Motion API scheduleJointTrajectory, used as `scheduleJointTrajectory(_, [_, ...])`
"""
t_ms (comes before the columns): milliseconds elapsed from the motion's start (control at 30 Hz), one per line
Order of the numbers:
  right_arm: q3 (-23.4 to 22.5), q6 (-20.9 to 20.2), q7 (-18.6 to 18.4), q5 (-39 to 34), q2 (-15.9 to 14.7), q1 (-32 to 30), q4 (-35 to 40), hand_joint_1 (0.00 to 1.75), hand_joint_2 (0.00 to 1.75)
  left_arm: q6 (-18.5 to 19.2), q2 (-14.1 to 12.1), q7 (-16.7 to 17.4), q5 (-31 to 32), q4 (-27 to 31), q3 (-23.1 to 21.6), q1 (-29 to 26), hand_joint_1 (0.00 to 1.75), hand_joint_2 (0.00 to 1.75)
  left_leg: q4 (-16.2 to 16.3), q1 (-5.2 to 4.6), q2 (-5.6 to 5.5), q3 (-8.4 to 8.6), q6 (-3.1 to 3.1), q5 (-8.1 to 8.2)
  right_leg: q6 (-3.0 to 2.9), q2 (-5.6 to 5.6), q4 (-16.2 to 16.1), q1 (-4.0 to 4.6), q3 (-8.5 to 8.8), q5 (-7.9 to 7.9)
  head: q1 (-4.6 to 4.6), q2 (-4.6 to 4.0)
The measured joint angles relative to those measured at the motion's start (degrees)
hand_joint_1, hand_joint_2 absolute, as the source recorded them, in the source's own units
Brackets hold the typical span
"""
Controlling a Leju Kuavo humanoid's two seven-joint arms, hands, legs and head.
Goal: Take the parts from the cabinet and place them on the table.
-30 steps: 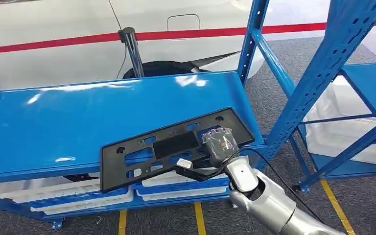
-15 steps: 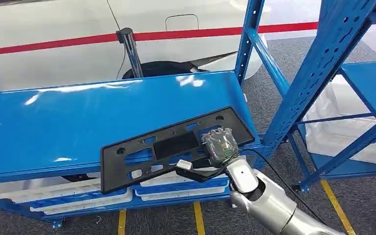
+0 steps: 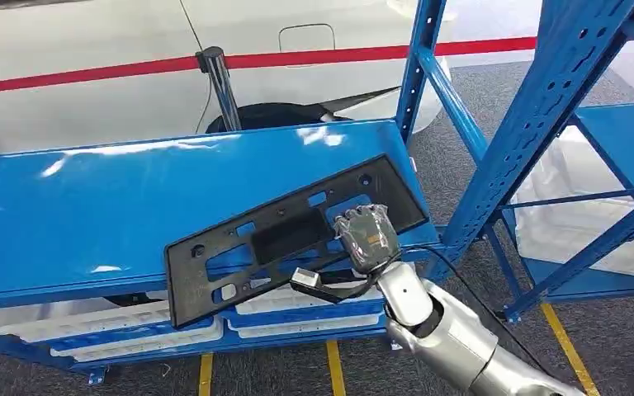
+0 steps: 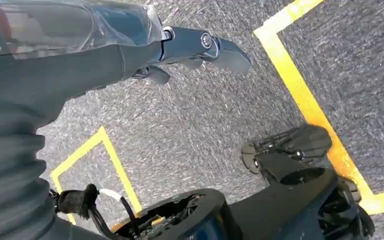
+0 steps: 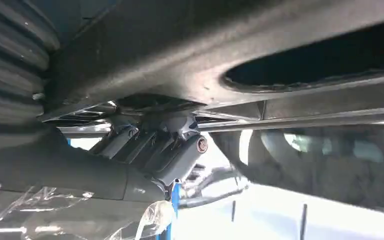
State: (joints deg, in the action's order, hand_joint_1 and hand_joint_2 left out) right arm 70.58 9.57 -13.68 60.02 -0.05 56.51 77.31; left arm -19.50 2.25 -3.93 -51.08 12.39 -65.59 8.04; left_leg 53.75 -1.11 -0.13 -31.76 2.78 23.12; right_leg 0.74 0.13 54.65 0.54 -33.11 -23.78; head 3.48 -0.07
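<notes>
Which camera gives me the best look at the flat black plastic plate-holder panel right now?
The head view: the flat black plastic plate-holder panel shows whole there, tilted over the blue metal shelf, with the right robot hand holding its near edge. The right wrist view shows just a close dark underside. The left wrist view faces the floor.

Part (image 3: 289, 239) tilted over shelf (image 3: 91, 214) front edge; right hand (image 3: 366, 238) at its right end

You lose the right hand (image 3: 366, 237)'s fingers behind the black plate (image 3: 289, 239) from the head view, its own cover hiding the grip, the left hand (image 4: 200, 47) cut off (floor behind it blurred), white trays (image 3: 132, 330) half-hidden under the blue shelf (image 3: 91, 214).
</notes>
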Motion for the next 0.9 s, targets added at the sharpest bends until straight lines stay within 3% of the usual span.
scheduleJointTrajectory(133, [0.00, 0.02, 0.33, 0.61, 1.03, 1.48, -0.09, 1.75, 1.75, 0.09, 0.20, 0.76, -0.22, 0.00, -0.13, 0.09, 0.00, 1.75, 0.00, 0.01, 0.00, -0.01, -0.01, 0.00, 0.00, 0.00, 0.01, 0.01, -0.01, 0.00, 0.00, 0.00])
scheduleJointTrajectory(333, [0.00, 0.92, 0.76, 0.42, 2.32, 2.55, -0.11, 1.75, 1.75, 0.33, 0.37, 0.90, -0.35, 0.00, -0.13, 0.02, 0.00, 1.75, 0.10, -0.37, -0.01, -0.04, 0.52, -0.26, 0.28, -0.14, -0.10, -0.22, 0.05, 0.43, 0.00, 0.00])
scheduleJointTrajectory(367, [-0.06, 0.94, 0.74, 0.35, 2.38, 2.65, -0.11, 1.75, 1.75, 0.33, 0.59, 0.90, -0.33, 0.00, -0.13, 0.06, 0.00, 1.75, -0.82, 0.45, 0.15, 0.42, 0.77, -0.84, 0.43, -0.07, 0.22, 0.02, -0.09, -0.23, 0.00, 0.00])
scheduleJointTrajectory(400, [-0.07, 1.03, 0.70, 0.33, 2.43, 2.70, -0.11, 1.75, 1.75, 0.33, 0.61, 0.90, -0.35, 0.00, -0.13, 0.11, 0.00, 1.75, -1.11, 0.54, 0.14, 0.53, 0.84, -1.06, 0.85, -0.04, 1.28, -0.09, -0.39, -1.45, -0.02, 0.00])
scheduleJointTrajectory(433, [-0.07, 1.18, 0.76, 0.33, 2.43, 2.82, -0.11, 1.75, 1.75, 0.35, 0.61, 0.90, -0.33, 0.00, -0.13, 0.17, 0.00, 1.75, -1.11, 0.73, 0.17, 0.44, 0.99, -1.16, 1.17, -0.03, 4.52, -0.24, -1.66, -3.92, -0.02, 0.00])
scheduleJointTrajectory(500, [-0.07, 1.27, 0.63, 0.09, 2.41, 2.69, -0.11, 1.75, 1.75, 0.50, 0.77, 0.90, -0.33, 0.00, -0.13, 0.11, 0.00, 1.75, -1.11, 0.99, 0.16, 0.29, 0.97, -1.18, 1.89, -0.04, 14.44, -0.89, -5.70, -8.75, -0.02, 0.00])
scheduleJointTrajectory(533, [-0.04, 1.27, 0.66, 0.07, 2.36, 2.51, -0.11, 1.75, 1.75, 0.61, 0.79, 0.92, -0.33, 0.00, -0.16, 0.08, 0.00, 1.75, -1.09, 1.22, 0.16, 0.16, 0.83, -1.27, 2.32, -0.04, 18.11, -1.25, -7.23, -9.72, 0.00, 0.00])
scheduleJointTrajectory(567, [-0.04, 1.27, 0.59, 0.00, 2.34, 2.32, -0.11, 1.75, 1.75, 0.68, 0.87, 0.90, -0.26, 0.00, -0.16, 0.10, 0.00, 1.75, -1.09, 1.49, 0.14, 0.10, 0.64, -1.36, 2.65, -0.06, 18.54, -1.63, -7.28, -9.14, -0.02, 0.00])
scheduleJointTrajectory(600, [-0.04, 1.27, 0.57, -0.02, 2.34, 2.23, -0.11, 1.75, 1.75, 0.79, 0.90, 0.92, -0.13, 0.00, -0.16, 0.13, 0.00, 1.75, -1.05, 1.82, 0.13, 0.05, 0.42, -1.41, 3.07, -0.07, 16.42, -2.05, -6.11, -7.47, -0.02, 0.00])
scheduleJointTrajectory(633, [-0.02, 1.27, 0.57, -0.15, 2.36, 2.21, -0.11, 1.75, 1.75, 0.98, 0.96, 1.05, 0.00, 0.02, -0.18, 0.19, 0.00, 1.75, -0.94, 2.23, 0.10, 0.03, 0.04, -1.39, 3.66, -0.12, 12.20, -2.55, -3.75, -5.12, -0.02, 0.00])
scheduleJointTrajectory(667, [-0.02, 1.27, 0.55, -0.46, 2.36, 2.23, -0.11, 1.75, 1.75, 1.03, 1.03, 1.14, 0.13, 0.00, -0.22, 0.30, 0.00, 1.75, -0.58, 2.74, 0.05, -0.08, -0.67, -1.28, 4.60, -0.29, 5.66, -3.28, -0.22, -2.34, -0.02, 0.00])
scheduleJointTrajectory(700, [-0.04, 1.27, 0.52, -0.78, 2.34, 2.24, -0.09, 1.75, 1.75, 1.03, 0.99, 1.14, 0.26, 0.00, -0.24, 0.38, 0.00, 1.75, -0.03, 2.76, 0.01, -0.35, -1.43, -1.04, 5.67, -0.35, 1.28, -3.91, 1.88, -2.25, -0.02, 0.00])
scheduleJointTrajectory(733, [-0.02, 1.27, 0.48, -1.09, 2.43, 2.27, -0.07, 1.75, 1.75, 1.03, 0.85, 1.20, 0.42, -0.02, -0.27, 0.59, 0.00, 1.75, 0.31, 2.46, -0.19, -0.90, -2.05, -0.99, 4.74, 0.73, 2.03, -3.09, 1.84, -1.94, -0.04, 0.00])
scheduleJointTrajectory(800, [-0.04, 1.27, 0.37, -1.26, 2.43, 2.24, -0.07, 1.75, 1.75, 1.05, 0.87, 1.33, 0.61, -0.02, -0.44, 0.58, 0.00, 1.75, 0.89, 2.36, -0.34, -1.28, -2.53, -1.23, 3.04, 0.84, 2.53, -3.35, 0.87, -2.58, 0.07, 0.00])
scheduleJointTrajectory(833, [-0.04, 1.27, 0.37, -1.29, 2.45, 2.20, -0.02, 1.75, 1.75, 1.05, 0.87, 1.33, 0.64, -0.02, -0.44, 0.61, 0.00, 1.75, 0.78, 2.47, -0.34, -1.49, -2.94, -1.54, 2.72, 0.84, 2.82, -3.22, 0.43, -2.52, 0.04, 0.00])
scheduleJointTrajectory(867, [-0.04, 1.25, 0.42, -1.42, 2.45, 2.22, -0.04, 1.75, 1.75, 1.05, 0.85, 1.44, 0.66, -0.02, -0.46, 0.67, 0.00, 1.75, 0.94, 2.92, -0.29, -1.86, -3.29, -1.40, 1.92, 0.73, 2.87, -3.29, -0.07, -2.15, 0.07, 0.00])
scheduleJointTrajectory(900, [-0.02, 1.25, 0.50, -1.60, 2.54, 2.23, 0.00, 1.75, 1.75, 1.05, 0.85, 1.51, 0.66, -0.02, -0.46, 0.75, 0.00, 1.75, 2.18, 2.92, -0.16, -2.32, -3.33, 0.22, 1.38, 0.73, 2.85, -3.15, -0.41, -1.80, 0.07, 0.00])
